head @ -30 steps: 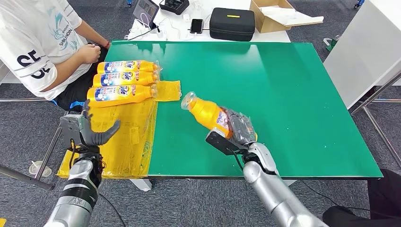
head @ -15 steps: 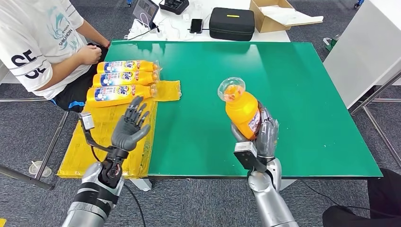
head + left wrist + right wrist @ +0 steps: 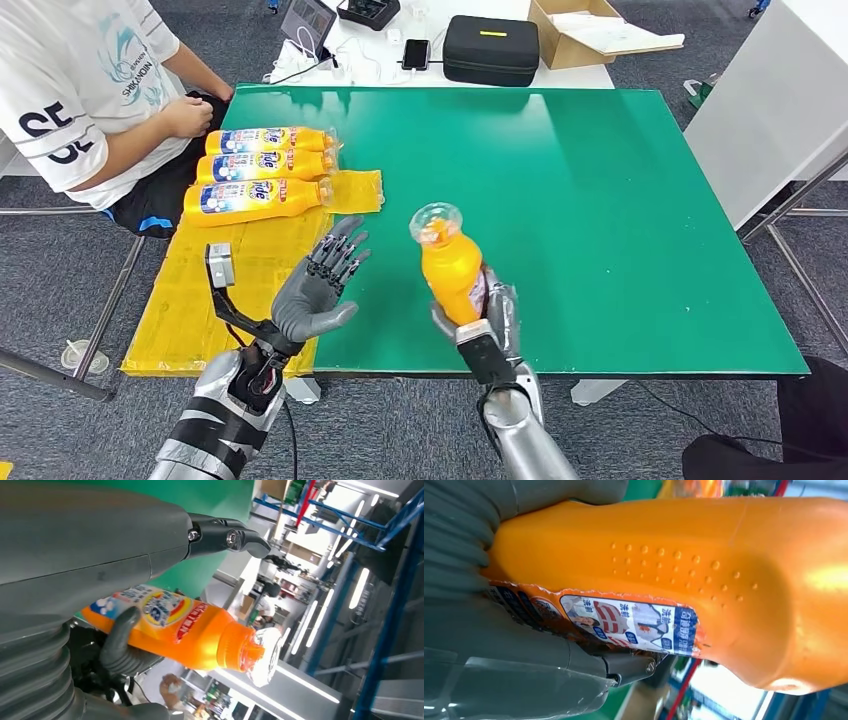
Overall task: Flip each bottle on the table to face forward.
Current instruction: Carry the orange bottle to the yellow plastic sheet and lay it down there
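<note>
Gripping an orange bottle (image 3: 451, 270) upright, the right hand (image 3: 487, 322) hovers over the green table (image 3: 620, 200) (left hand (image 3: 315, 288) fingers wide).

Grey carpet floor (image 3: 420, 430), green-topped table (image 3: 600, 200), white desk (image 3: 380, 60) behind, white cabinet (image 3: 770, 110) at right.

An upright orange bottle (image 3: 451, 268) is held above the near table edge; three bottles (image 3: 258, 166) lie left.
</note>
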